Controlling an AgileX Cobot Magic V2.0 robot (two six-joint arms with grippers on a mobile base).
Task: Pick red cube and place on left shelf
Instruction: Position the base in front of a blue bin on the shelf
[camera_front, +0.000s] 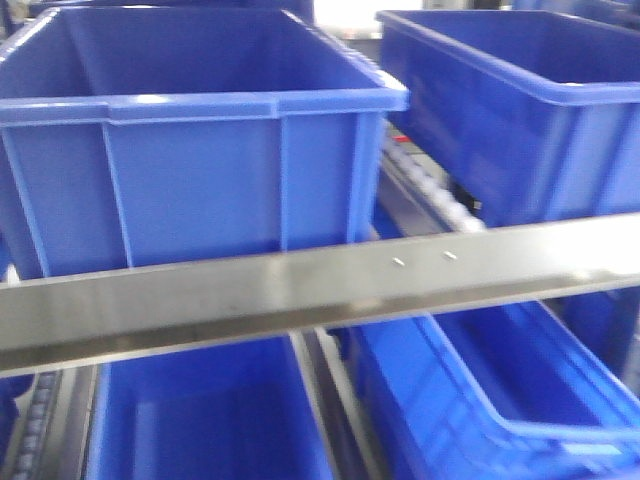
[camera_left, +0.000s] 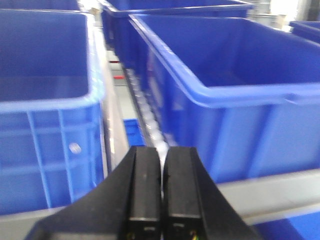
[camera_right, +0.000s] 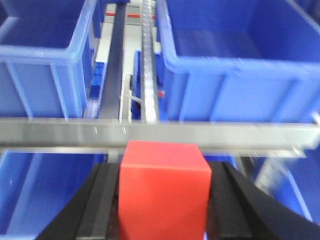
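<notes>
Dark blue crates (camera_front: 190, 170) fill the left shelf (camera_front: 300, 290) on two levels, with its shiny steel rail crossing in front of them and a roller track (camera_front: 440, 200) running back between the upper pair. At left, the left hand (camera_left: 163, 165) has its black fingers pressed together with nothing between them. At right, the right hand (camera_right: 165, 200) is clamped on the red cube (camera_right: 164, 185), on the near side of the rail and outside every crate.
</notes>
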